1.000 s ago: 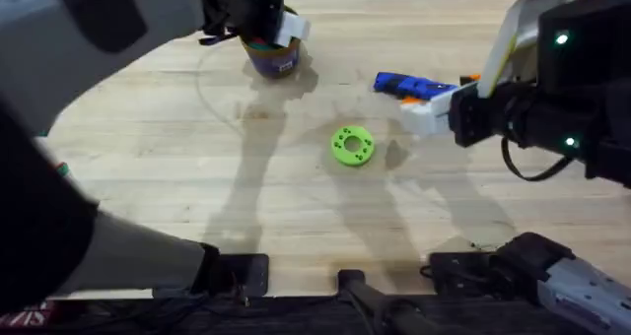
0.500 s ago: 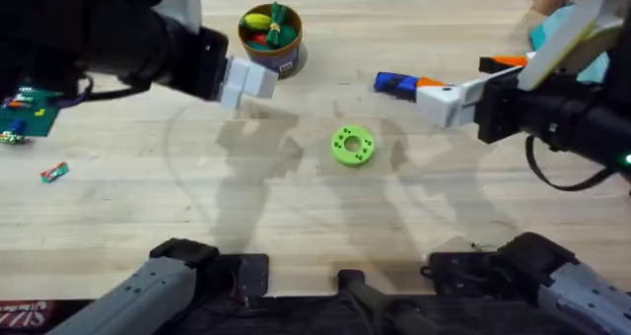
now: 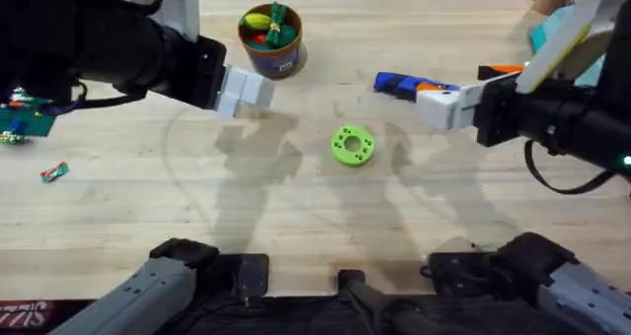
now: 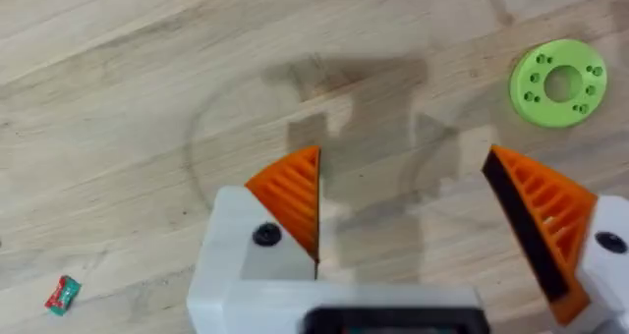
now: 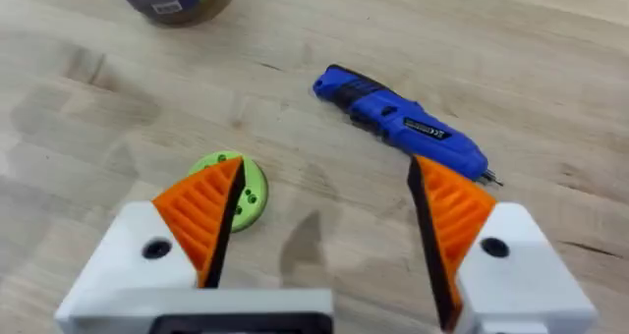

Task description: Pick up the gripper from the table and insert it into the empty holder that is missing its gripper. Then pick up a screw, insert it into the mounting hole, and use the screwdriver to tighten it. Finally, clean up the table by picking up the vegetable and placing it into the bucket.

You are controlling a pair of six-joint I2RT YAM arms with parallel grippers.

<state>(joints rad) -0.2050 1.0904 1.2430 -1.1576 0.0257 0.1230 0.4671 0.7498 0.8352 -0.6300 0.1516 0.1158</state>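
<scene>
Pale plank table [image 3: 296, 207], mostly bare toward the near edge. One vegetable [image 3: 275, 22] upright in the one bucket [image 3: 271, 39] at the far edge, among yellow and red toy foods. One screwdriver [image 3: 404, 84] flat on the far right, just beside right gripper [image 3: 442, 106], spread open above it. One lime-green ring [image 3: 352, 145] mid-table. Left gripper [image 3: 242, 89] open, empty, near bucket. One small wrapped candy [image 4: 62, 295] well left.

Under my left gripper [image 4: 403, 216] I see matt wood-grain table [image 4: 118, 128]; its finger pads [image 4: 292, 192] look ribbed orange plastic.
</scene>
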